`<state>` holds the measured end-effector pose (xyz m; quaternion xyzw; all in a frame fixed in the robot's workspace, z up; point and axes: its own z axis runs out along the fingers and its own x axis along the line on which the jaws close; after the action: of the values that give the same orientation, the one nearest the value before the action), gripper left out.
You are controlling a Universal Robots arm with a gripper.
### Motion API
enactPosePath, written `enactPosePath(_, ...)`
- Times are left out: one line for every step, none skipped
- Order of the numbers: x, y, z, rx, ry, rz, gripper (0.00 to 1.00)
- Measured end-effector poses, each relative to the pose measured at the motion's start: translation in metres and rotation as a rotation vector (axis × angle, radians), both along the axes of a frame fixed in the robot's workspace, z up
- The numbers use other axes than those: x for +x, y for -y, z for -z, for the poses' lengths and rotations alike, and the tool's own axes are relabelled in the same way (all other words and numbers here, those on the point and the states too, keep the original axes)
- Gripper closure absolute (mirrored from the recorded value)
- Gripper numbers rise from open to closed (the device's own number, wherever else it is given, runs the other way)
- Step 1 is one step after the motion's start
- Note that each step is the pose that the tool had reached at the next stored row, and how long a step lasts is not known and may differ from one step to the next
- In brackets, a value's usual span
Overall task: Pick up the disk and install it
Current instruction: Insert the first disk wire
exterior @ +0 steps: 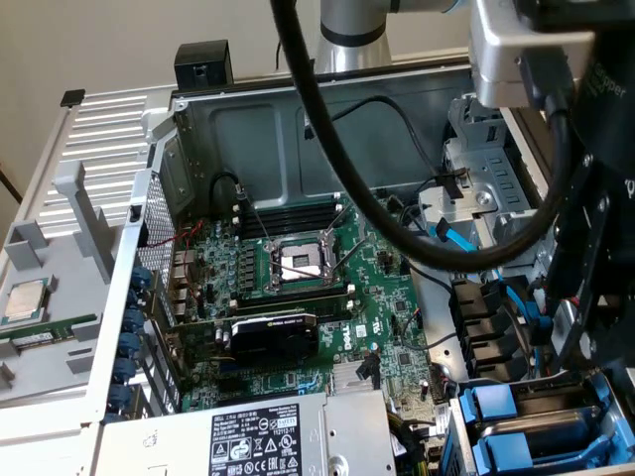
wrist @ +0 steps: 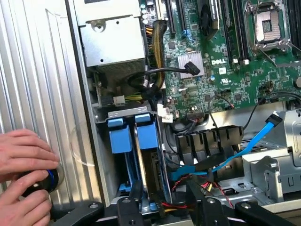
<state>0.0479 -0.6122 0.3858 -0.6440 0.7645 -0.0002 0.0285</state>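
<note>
**Figure: Gripper poised over the drive bay of an opened computer case**

The black two-fingered gripper (wrist: 168,209) is shown with its jaws set apart and nothing clasped between them, directly over the silver sheet-metal drive bay (wrist: 129,113). The disk (wrist: 146,136), a metal drive seen edge-on and clipped in a blue plastic carrier frame, is seated in the bay slot nearer the green motherboard (wrist: 221,70). A second, alike blue carrier (wrist: 120,137) is lodged just beside it. Both are enclosed by the grey steel computer case (exterior: 248,129). A person's hands (wrist: 23,179) are laid on the ribbed silver panel (wrist: 37,70), closed round a dark round object (wrist: 49,178).
</note>
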Motion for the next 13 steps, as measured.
enactPosePath(-0.001,0.0011,0.0008,0.0015,0.0001,-0.005,0.51)
enactPosePath(-0.001,0.0019,0.0014,0.0019,0.0002,-0.007,0.51)
enactPosePath(-0.001,0.0030,0.0020,0.0018,0.0002,-0.009,0.51)
enactPosePath(-0.001,0.0040,0.0029,0.0018,0.0002,-0.012,0.51)
enactPosePath(-0.001,0.0052,0.0038,0.0018,0.0002,-0.016,0.51)
enactPosePath(-0.001,0.0065,0.0048,0.0021,0.0002,-0.021,0.51)
enactPosePath(-0.001,0.0076,0.0058,0.0025,0.0002,-0.025,0.51)
enactPosePath(-0.001,0.0086,0.0069,0.0030,0.0002,-0.029,0.51)
enactPosePath(-0.001,0.0094,0.0080,0.0037,0.0002,-0.033,0.51)
enactPosePath(-0.001,0.0102,0.0092,0.0044,0.0002,-0.037,0.51)
enactPosePath(-0.001,0.0108,0.0103,0.0053,0.0002,-0.041,0.51)
enactPosePath(-0.001,0.0112,0.0112,0.0068,0.0002,-0.047,0.51)
enactPosePath(-0.001,0.0114,0.0118,0.0079,0.0002,-0.053,0.51)
